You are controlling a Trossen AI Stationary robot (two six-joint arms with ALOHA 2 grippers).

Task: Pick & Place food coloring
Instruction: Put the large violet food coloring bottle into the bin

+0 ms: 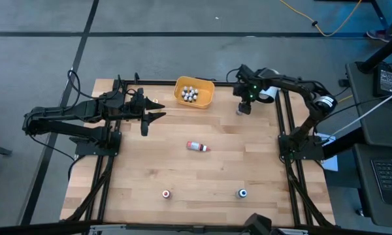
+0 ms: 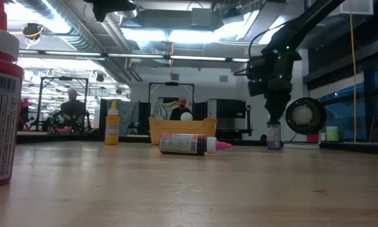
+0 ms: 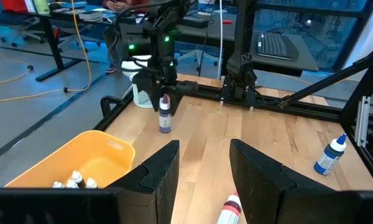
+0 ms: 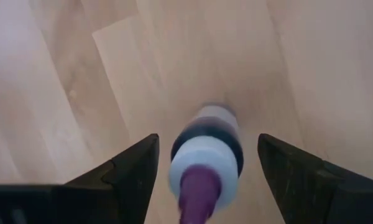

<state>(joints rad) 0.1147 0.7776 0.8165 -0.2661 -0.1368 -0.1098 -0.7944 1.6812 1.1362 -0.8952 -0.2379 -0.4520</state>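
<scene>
Several bottles sat in orange bowl. Right gripper spread around purple-top bottle, no grip yet. Approx 4 left on table.

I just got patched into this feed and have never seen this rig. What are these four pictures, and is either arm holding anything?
Two robot arms work at a wooden table. One picture looks down from overhead, one looks level across the tabletop, and one comes from each wrist. The right gripper hangs open directly over an upright purple-topped bottle, not gripping it. The left gripper waits empty beside the orange bowl of small bottles. A red-capped bottle lies mid-table; two more stand near the front edge.
</scene>
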